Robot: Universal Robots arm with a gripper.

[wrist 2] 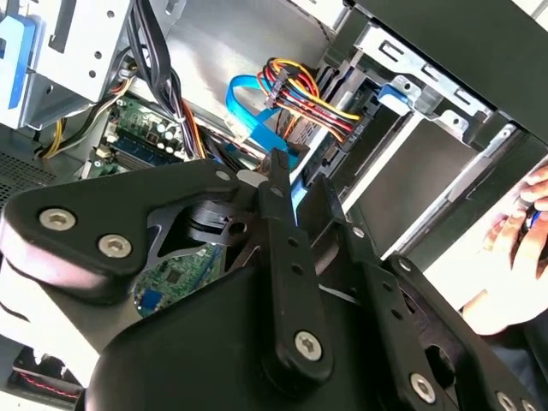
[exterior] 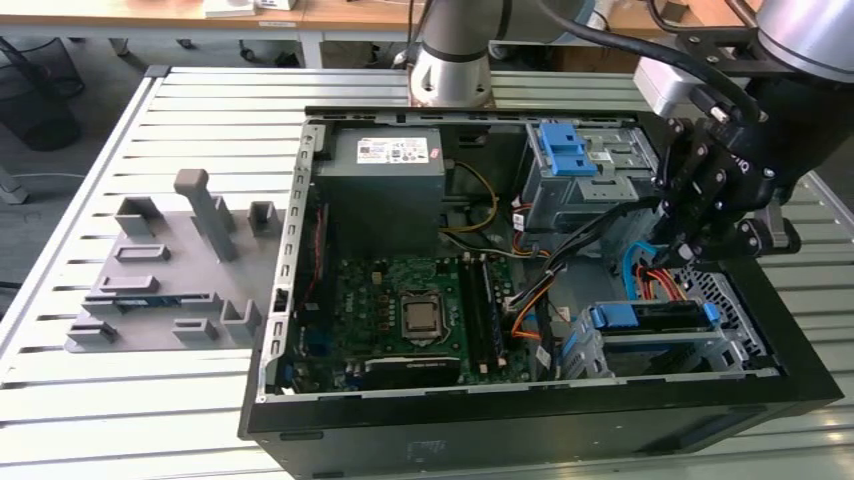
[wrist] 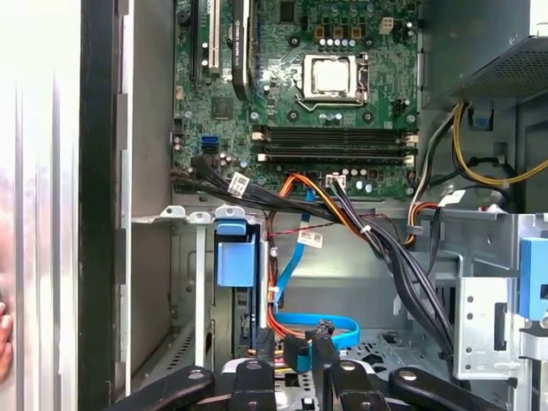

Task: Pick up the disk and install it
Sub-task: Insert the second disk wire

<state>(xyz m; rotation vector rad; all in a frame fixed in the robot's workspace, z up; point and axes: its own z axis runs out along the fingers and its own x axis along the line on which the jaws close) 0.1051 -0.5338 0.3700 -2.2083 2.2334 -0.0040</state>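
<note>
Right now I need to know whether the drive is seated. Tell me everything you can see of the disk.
The disk stands on its edge in the metal drive cage at the corner of the case toward the exterior view's right. Its top looks dark from here, and a blue plastic bracket frames it. The end effector hangs above it, apparently without touching. Orange and blue cables run just behind it, and its connectors are hidden.
</note>
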